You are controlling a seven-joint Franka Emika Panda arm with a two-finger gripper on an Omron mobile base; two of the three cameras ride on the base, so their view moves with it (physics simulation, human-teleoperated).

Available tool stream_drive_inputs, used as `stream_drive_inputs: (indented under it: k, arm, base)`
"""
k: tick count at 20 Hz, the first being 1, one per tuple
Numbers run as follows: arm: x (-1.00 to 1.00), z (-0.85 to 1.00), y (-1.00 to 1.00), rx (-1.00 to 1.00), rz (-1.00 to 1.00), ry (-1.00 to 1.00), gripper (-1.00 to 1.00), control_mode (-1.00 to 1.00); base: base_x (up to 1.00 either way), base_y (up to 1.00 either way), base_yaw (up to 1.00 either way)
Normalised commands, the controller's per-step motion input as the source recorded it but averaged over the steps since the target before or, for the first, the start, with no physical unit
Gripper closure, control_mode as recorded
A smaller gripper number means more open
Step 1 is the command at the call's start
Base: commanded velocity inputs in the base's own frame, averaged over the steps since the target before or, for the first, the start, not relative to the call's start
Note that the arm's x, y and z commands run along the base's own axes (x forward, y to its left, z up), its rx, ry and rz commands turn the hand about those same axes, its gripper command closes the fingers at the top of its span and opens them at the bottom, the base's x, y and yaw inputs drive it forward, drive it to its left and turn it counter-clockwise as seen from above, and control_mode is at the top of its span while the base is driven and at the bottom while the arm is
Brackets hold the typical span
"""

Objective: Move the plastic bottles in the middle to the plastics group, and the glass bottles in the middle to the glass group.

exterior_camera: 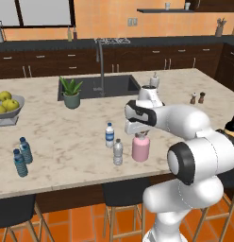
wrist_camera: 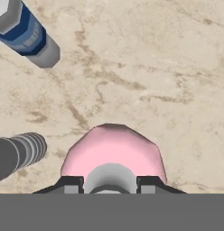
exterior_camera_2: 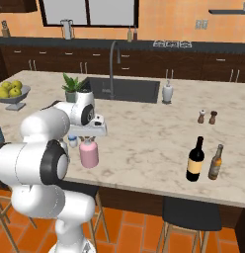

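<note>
The gripper [wrist_camera: 109, 182] sits directly over the pink glass bottle [exterior_camera: 140, 148], its fingers [wrist_camera: 72, 184] either side of the neck; whether they clamp it I cannot tell. The bottle stands upright near the front edge of the island counter [exterior_camera: 81, 142], just beside the plain clear bottle [exterior_camera: 118, 152] and blue-labelled bottle [exterior_camera: 109, 135]. The wine bottle [exterior_camera_2: 195, 159] stands well apart, toward the counter's right end

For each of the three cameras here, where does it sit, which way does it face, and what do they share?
Left base view: behind the arm's left, facing forward and down over the island counter; arm at lower right.
Right base view: behind its right, same counter; arm at lower left.
Hand view: on the hand, looking down past the fingertips.
Shared: the pink bottle under the gripper.
</note>
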Motion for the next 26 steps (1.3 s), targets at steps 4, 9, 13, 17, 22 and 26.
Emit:
stream_drive_inputs:
  k: [4,9,13,17,22,26]
  arm:
    - [-0.02,0.01,0.0,0.0,0.0,0.01,1.0,-1.0]
    - [-0.3,0.5,-0.28,0.02,-0.1,-0.02,1.0,-1.0]
    - [-0.51,0.51,-0.59,0.01,-0.11,0.0,1.0,-1.0]
    - [-0.24,0.39,-0.78,0.0,-0.1,0.0,1.0,-1.0]
    - [-0.04,0.09,-0.96,0.0,-0.15,0.0,1.0,-1.0]
    - [0.01,-0.05,-0.98,0.0,-0.2,0.0,1.0,-1.0]
  base:
    - [0.0,0.0,0.0]
    - [0.0,0.0,0.0]
    - [0.0,0.0,0.0]
    - [0.0,0.0,0.0]
    - [0.0,0.0,0.0]
    - [0.0,0.0,0.0]
